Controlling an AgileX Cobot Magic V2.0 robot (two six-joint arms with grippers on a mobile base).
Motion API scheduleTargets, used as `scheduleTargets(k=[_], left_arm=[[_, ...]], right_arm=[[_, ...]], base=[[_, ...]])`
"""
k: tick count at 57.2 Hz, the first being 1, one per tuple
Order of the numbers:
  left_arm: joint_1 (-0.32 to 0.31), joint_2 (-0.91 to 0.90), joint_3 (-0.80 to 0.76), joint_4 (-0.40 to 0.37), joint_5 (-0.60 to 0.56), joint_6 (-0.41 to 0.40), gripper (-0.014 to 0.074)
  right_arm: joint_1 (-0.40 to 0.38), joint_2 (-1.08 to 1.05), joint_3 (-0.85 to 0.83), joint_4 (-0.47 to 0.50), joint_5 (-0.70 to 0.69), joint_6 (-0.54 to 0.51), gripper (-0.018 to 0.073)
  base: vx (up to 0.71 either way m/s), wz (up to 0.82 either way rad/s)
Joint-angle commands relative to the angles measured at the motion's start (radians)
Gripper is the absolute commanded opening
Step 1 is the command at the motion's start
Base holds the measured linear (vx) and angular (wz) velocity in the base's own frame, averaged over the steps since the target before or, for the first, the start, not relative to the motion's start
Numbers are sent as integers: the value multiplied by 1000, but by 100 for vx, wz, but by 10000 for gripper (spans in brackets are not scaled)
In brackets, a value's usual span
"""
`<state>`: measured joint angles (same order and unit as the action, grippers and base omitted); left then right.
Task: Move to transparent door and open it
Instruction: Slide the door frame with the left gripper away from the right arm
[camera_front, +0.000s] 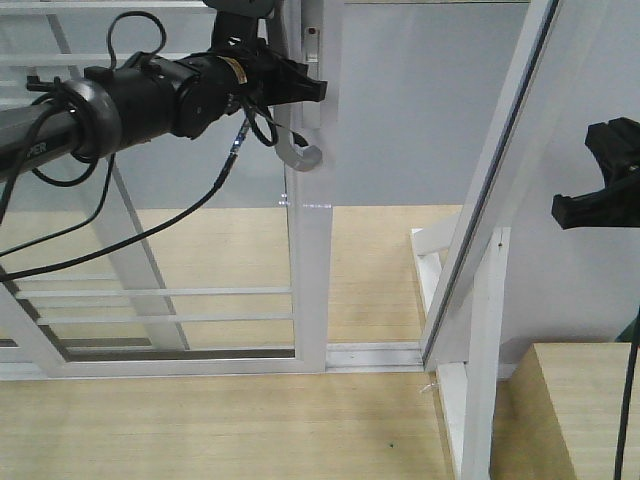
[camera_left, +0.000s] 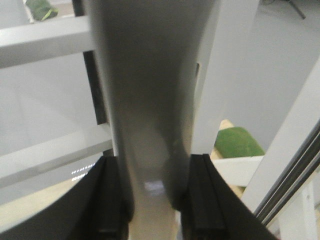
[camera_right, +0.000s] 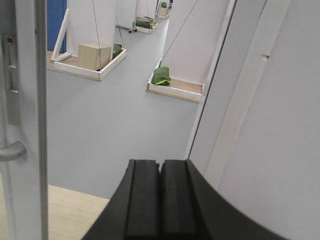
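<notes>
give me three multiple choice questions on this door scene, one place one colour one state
1. Where is the left gripper? A at the pull handle; B resting on the floor; C on a wooden box.
2. What colour is the transparent door frame? A black; B white; C blue.
3. How are the right gripper jaws? A wide open; B shut on a bar; C shut, empty.
Answers: 1 A, jaws flank the handle in the left wrist view; 2 B, its frame shows white; 3 C, jaws touch, nothing between.

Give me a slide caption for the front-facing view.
Left gripper clamps the transparent door's curved pull handle; right gripper hangs beside the slanted frame.
</notes>
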<state>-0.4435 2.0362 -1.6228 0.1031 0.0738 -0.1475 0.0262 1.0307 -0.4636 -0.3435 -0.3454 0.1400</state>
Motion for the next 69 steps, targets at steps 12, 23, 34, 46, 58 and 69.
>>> scheduleTargets(k=[12,23,34,46,58,69], left_arm=[[84,-136,-39,7,-29,12,-3],[125,-169,-39,13,17,12,-3],[157,-203,-39,94,62,11,-3],[198,-226,-39,109,99,8,-3],[253,-246,-39,109,128,10,-3],[306,-260,-39,109,138,10,-3]], right_arm=[[-7,-18,-26,7,-78,-6,-6],[-7,-18,-26,7,-78,-6,-6],[-7,-18,-26,7,-78,-6,-6],[-7,-18,-26,7,-86,-6,-6],[-7,-18,-26,7,-86,-6,-6],[-7,-18,-26,7,-86,-6,-6]], base=[[0,0],[0,0],[0,0],[0,0],[0,0],[0,0]])
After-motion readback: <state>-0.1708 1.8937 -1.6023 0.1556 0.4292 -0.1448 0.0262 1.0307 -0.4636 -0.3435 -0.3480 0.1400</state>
